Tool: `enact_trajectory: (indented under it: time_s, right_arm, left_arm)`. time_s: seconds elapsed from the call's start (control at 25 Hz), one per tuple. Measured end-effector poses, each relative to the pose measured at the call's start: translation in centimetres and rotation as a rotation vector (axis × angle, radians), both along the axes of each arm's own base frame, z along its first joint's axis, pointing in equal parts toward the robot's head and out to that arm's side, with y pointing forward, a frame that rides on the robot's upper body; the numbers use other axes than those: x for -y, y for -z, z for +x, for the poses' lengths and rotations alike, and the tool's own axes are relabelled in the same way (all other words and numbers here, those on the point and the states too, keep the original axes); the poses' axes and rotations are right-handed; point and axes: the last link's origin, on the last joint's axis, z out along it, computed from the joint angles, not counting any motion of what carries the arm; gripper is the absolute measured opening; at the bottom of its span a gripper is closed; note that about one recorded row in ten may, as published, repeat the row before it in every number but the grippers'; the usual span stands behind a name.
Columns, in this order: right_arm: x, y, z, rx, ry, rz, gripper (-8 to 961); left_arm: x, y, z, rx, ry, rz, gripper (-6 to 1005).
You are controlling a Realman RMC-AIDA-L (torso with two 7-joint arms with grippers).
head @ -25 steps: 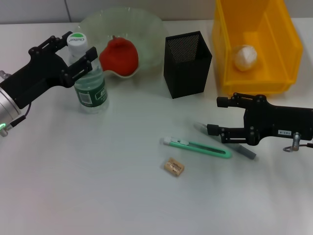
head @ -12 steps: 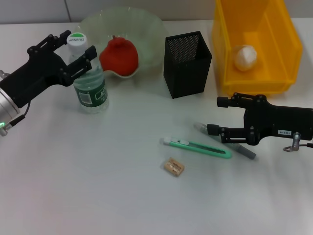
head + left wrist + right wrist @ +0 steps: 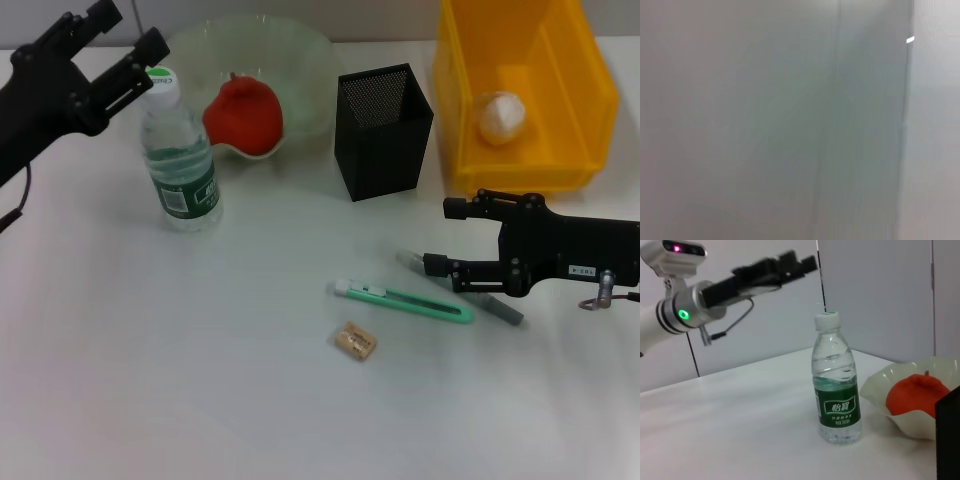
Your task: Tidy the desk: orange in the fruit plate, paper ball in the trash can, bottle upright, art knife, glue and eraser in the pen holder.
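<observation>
The bottle [image 3: 182, 155] stands upright on the desk [image 3: 200, 380], and it also shows in the right wrist view [image 3: 836, 400]. My left gripper [image 3: 128, 35] hangs open above and behind its cap, holding nothing. The orange [image 3: 243, 113] lies in the fruit plate [image 3: 300, 60]. A paper ball [image 3: 500, 117] rests inside the trash can [image 3: 455, 120]. My right gripper [image 3: 444, 237] is open low over the desk, its nearer finger lying across the glue [image 3: 503, 309]. The art knife [image 3: 405, 300] and the eraser [image 3: 355, 341] lie in front of the pen holder [image 3: 383, 117].
The right wrist view shows the left gripper [image 3: 790, 265] raised over the bottle, with the orange [image 3: 912, 390] in the fruit plate [image 3: 875, 387] and an edge of the pen holder [image 3: 949, 440]. The left wrist view shows only a plain grey surface.
My left gripper has let go of the bottle and lifted up and back, away from it. The bottle stays upright. The right arm has not moved.
</observation>
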Motion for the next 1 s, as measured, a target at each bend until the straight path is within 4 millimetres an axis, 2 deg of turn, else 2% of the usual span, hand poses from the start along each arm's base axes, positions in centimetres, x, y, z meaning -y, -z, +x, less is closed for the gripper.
enact_trajectory:
  time_s: [0.2, 0.48, 0.64, 0.68, 0.88, 0.92, 1.0]
  right_arm:
    - [0.0, 0.0, 0.0, 0.000, 0.000, 0.000, 811]
    - [0.0, -0.1, -0.1, -0.003, -0.005, -0.003, 811]
    - [-0.1, -0.1, -0.2, -0.003, -0.009, -0.003, 811]
    - [-0.1, -0.1, -0.3, -0.004, -0.011, -0.004, 811]
    - [-0.3, 0.0, -0.5, -0.005, -0.019, -0.005, 811]
    - [-0.4, 0.0, -0.6, -0.005, -0.020, -0.006, 811]
    - [-0.4, 0.0, -0.6, -0.006, -0.019, -0.006, 811]
  left_arm:
    - [1.9, -0.2, 0.3, -0.001, 0.090, -0.170, 735]
    - [4.2, 2.3, -0.4, -0.111, 0.120, -0.414, 736]
    - [5.0, 3.5, -0.8, -0.165, 0.122, -0.484, 736]
    - [5.4, 4.5, -1.1, -0.207, 0.117, -0.531, 736]
    - [5.6, 5.5, -1.6, -0.256, 0.093, -0.551, 735]
    - [5.8, 6.7, -2.4, -0.319, 0.068, -0.523, 735]
    - [5.8, 6.8, -2.6, -0.324, 0.067, -0.518, 735]
